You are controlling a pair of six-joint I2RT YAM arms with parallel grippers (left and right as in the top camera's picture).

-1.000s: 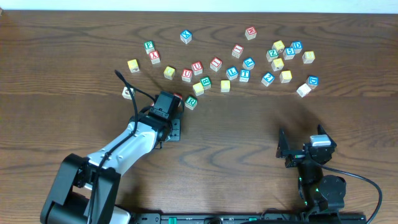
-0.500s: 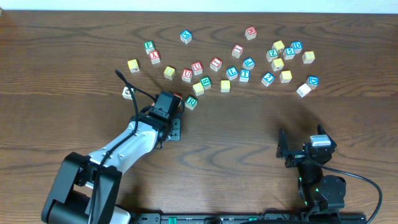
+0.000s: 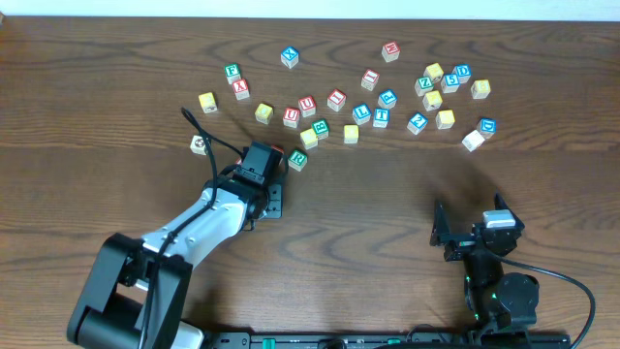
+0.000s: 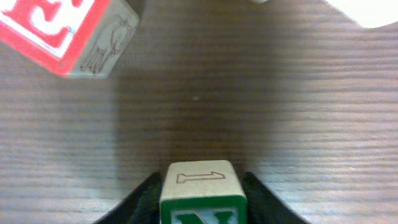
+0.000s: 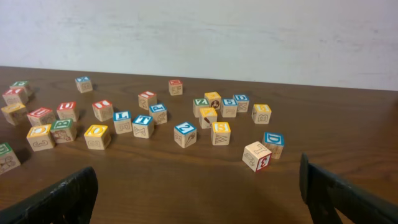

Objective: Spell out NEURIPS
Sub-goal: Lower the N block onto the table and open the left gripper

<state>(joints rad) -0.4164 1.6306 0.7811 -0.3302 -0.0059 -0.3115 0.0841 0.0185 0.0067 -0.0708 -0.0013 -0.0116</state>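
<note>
Cube N [image 4: 203,198], flanked by left gripper [image 4: 201,178]

lettered cubes [image 3: 361,112] across wooden table [image 3: 387,213]

The green-faced wooden N cube [image 4: 202,190] is cut by the bottom edge. The red-faced wooden cube [image 4: 74,34] is cropped top-left.

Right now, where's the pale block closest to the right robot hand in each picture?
Overhead: pale block, right side, lowest of the right-hand cluster.
Right wrist: lower right of middle, the frontmost block.
Left wrist: not in it.
Shared landmark: the blue-topped block next to it, seen in overhead and right wrist.
</note>
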